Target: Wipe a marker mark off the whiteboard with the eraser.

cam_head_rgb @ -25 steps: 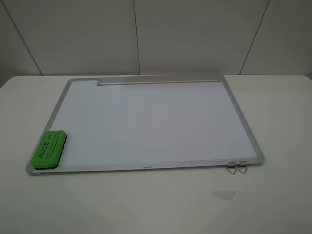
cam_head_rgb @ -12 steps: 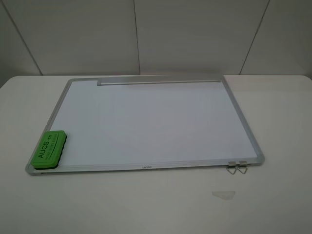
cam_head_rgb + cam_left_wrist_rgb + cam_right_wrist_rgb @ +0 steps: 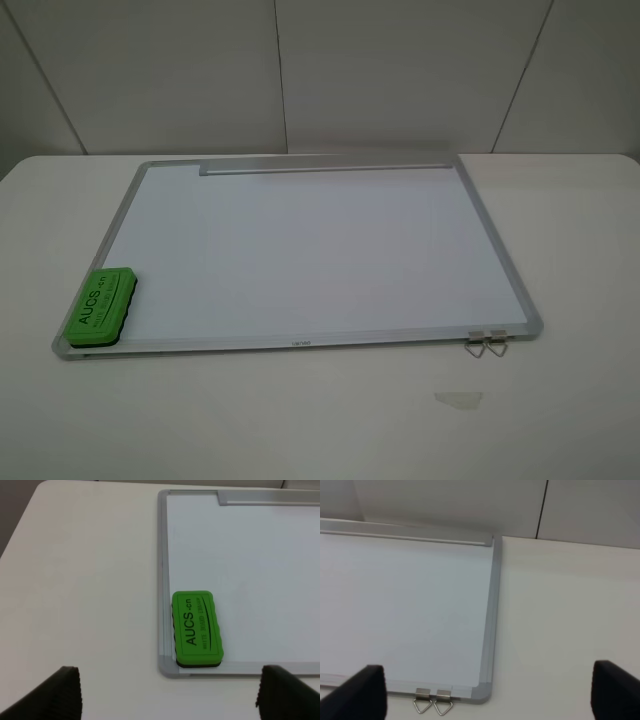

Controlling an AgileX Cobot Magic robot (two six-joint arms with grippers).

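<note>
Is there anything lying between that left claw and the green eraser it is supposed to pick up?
Nothing visible does. The left gripper is open and empty, above the bare table near the whiteboard corner. The eraser lies flat just inside that corner, its top uncovered.

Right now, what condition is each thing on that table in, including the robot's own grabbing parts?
Large silver-framed whiteboard: flat on the table, writing surface clean, no mark visible.
Bright green block eraser: lying label up on the board's near left corner, not held.
Two metal clips: on the near right frame edge, loops flat.
Left end effector: open, empty.
Right end effector: open, empty.
</note>
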